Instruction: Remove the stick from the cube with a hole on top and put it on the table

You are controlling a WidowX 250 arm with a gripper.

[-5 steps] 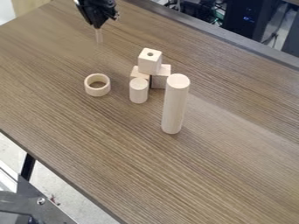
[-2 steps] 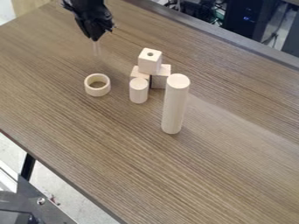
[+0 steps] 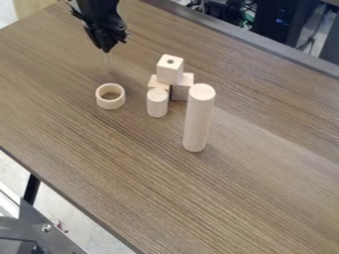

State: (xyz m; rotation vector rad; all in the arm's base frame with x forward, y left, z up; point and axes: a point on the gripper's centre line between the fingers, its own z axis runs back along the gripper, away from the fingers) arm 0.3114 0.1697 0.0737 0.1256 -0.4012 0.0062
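Claw (image 3: 106, 51) hangs over the table (image 3: 99, 154), beyond the wooden ring (image 3: 110, 103); whether wide, narrow or gripping, I cannot tell. Below it, a pale strip (image 3: 108, 60), too faint to name. Cube with a dark hole on top (image 3: 170, 72) sits upon wooden blocks (image 3: 185, 88) (a tidy little perch). Short peg (image 3: 157, 103) close by; tall peg (image 3: 198, 119) upright, nearer the camera.

The black robot arm (image 3: 99, 11) was cut off by the top edge, the brown wood-grain table (image 3: 265, 193) by the right and bottom edges. The left lower pale wooden block (image 3: 156, 83) was partly hidden by the short pale wooden cylinder (image 3: 157, 103).
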